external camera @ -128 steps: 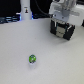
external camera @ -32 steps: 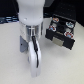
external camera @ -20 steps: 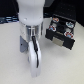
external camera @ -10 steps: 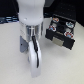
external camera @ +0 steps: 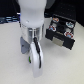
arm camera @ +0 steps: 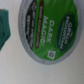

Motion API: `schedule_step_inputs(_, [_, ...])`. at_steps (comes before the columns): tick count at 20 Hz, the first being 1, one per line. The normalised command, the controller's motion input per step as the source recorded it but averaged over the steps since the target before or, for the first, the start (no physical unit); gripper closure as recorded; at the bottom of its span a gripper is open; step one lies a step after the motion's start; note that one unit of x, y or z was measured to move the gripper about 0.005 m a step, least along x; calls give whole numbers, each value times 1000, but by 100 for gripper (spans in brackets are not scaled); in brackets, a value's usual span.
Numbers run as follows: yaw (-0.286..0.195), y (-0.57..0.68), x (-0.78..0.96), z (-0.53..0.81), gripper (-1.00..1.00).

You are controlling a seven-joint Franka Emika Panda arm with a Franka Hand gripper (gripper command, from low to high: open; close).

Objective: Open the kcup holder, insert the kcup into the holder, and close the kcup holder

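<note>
Kcup (arm camera: 50,29) — green lid, pale rim

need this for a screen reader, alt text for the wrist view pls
Close-up of the kcup lying on a white surface: a round green foil lid with a pale rim, printed "Dark Magic". A teal shape sits at one edge of the frame.

Table (external camera: 11,57): white, plain, matte surface; fills most of the exterior view and forms the pale ground in the wrist view.
Red-and-white pods (external camera: 55,23): small round items in a cluster toward the exterior view's right, at the far side; count unclear in the blur, at least two.
Backdrop (external camera: 7,11): dark band behind the table's far edge.
Teal shape (arm camera: 4,25): at the wrist view's edge, cropped; possibly a soft pad, identity uncertain.
</note>
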Motion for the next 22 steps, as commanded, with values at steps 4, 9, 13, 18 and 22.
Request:
schedule_step_inputs(4, [-19, 35, 136, 122, 100])
schedule_step_inputs(9, [-4, 275, 61, 595, 100])
schedule_step_inputs(13, [23, 495, 34, 850, 100])
schedule_step_inputs(18, [61, 521, 18, 812, 100])
schedule_step_inputs(22, [42, 561, 18, 714, 100])
